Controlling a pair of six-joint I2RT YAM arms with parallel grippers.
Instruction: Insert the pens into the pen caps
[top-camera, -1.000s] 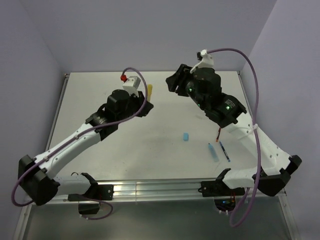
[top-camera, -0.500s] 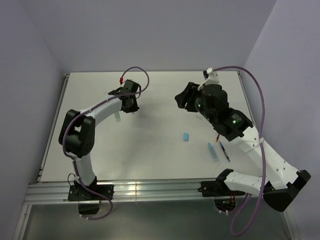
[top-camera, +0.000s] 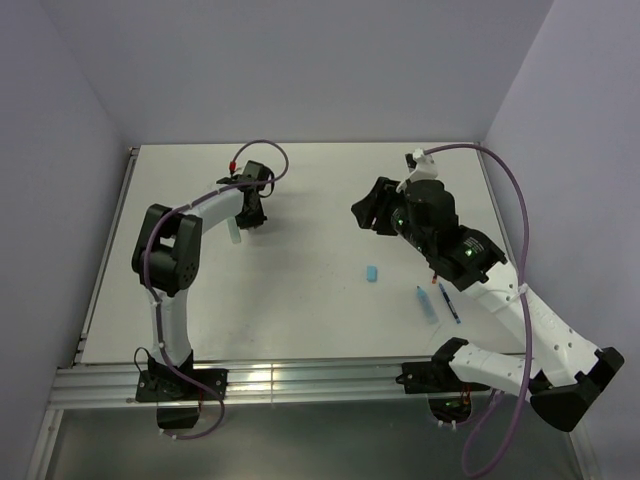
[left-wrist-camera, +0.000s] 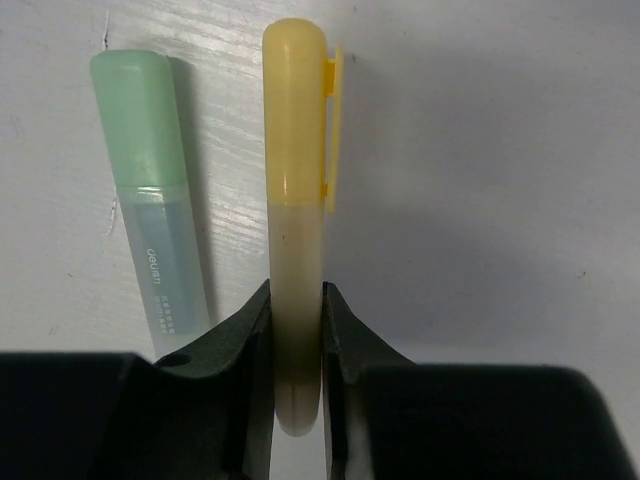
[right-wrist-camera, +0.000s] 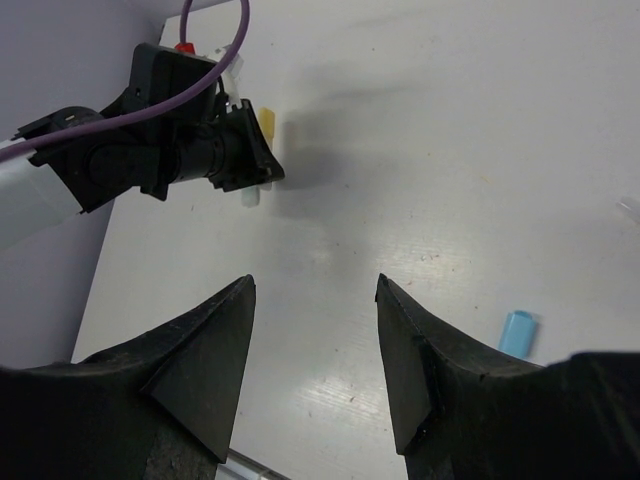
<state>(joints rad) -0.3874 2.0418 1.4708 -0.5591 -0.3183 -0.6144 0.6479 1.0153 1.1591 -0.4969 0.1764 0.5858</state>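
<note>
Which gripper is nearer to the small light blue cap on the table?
Right. The right gripper hangs open just beyond the light blue cap; the left gripper is far off to its left, shut on the yellow marker.

Green marker lower end hidden behind left hand; light blue cap partly behind right hand.

The left arm stands up from its base at the near edge, folds sharply at the elbow, and sends its forearm out toward 1 o'clock. Its wrist is turned down at the far end. The left gripper has its jaws drawn in tight, pinching a yellow pen between them. The right arm swings out to 3 o'clock, then reaches back toward 11. The right gripper hangs above the table, jaws spread wide with nothing between them.
</note>
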